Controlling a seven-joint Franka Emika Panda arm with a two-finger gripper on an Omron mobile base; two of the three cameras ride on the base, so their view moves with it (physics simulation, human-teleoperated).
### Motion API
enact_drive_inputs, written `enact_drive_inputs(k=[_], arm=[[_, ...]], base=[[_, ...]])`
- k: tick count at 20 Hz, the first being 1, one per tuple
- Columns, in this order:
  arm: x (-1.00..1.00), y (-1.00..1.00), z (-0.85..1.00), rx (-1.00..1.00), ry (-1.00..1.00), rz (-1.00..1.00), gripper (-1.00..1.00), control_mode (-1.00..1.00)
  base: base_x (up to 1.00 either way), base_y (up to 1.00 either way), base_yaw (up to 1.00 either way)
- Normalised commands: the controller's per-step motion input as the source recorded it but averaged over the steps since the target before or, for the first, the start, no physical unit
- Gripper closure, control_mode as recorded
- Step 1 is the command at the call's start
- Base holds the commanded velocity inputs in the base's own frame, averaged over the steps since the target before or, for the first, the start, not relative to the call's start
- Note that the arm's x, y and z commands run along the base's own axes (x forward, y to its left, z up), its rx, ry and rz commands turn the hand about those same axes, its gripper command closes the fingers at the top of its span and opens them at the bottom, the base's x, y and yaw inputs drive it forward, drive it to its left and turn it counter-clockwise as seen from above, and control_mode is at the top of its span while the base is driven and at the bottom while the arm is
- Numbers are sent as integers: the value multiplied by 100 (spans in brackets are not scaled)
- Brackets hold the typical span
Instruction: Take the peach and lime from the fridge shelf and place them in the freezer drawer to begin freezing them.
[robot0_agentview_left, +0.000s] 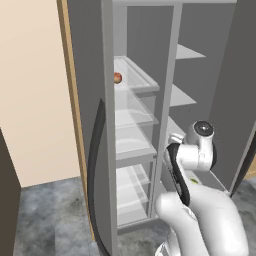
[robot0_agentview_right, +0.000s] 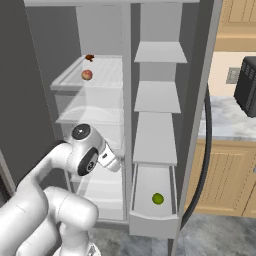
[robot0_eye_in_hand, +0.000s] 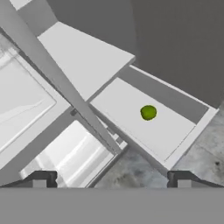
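Right now you have one lime (robot0_agentview_right: 158, 198) lying on the floor of the freezer drawer (robot0_agentview_right: 153, 222), which stands pulled out at the bottom of the fridge's right-hand column. From the hand camera the lime (robot0_eye_in_hand: 148, 112) sits alone on the drawer's pale floor (robot0_eye_in_hand: 131, 109), apart from every wall, nearer the front lip than the back. One peach (robot0_agentview_right: 87, 75) rests on the top fridge shelf (robot0_agentview_right: 67, 80) of the left column, high above the drawer and across the centre divider (robot0_agentview_right: 127, 100) from it. In the left base view the peach (robot0_agentview_left: 117, 78) shows at that shelf's near-left edge (robot0_agentview_left: 145, 80), partly cut by the door frame. Just behind the peach, a small dark brown item (robot0_agentview_right: 90, 57) sits on the same shelf; you cannot tell what it is.

Count three opaque grey shelves (robot0_agentview_right: 157, 95) stacked above the drawer. Count at least three clear shelves in the left column; lower ones are hidden by the arm.

Your gripper (robot0_eye_in_hand: 111, 178) hangs above and left of the drawer, fingertips (robot0_eye_in_hand: 41, 178) spread wide, nothing between them. One dark appliance (robot0_agentview_right: 247, 85) stands on a marble counter (robot0_agentview_right: 232, 122), right of the drawer.
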Motion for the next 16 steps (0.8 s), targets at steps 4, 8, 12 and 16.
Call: enact_drive_inputs(k=[4, 8, 12, 16], arm=[[2, 83, 100, -3, 0, 27, -100, -100], [20, 72, 100, -1, -2, 26, -100, -100], [25, 49, 100, -2, 0, 19, -100, -100], [19, 42, 100, -8, 3, 7, -100, -100]], base=[[0, 0, 0], [0, 0, 0], [0, 0, 0], [0, 0, 0]])
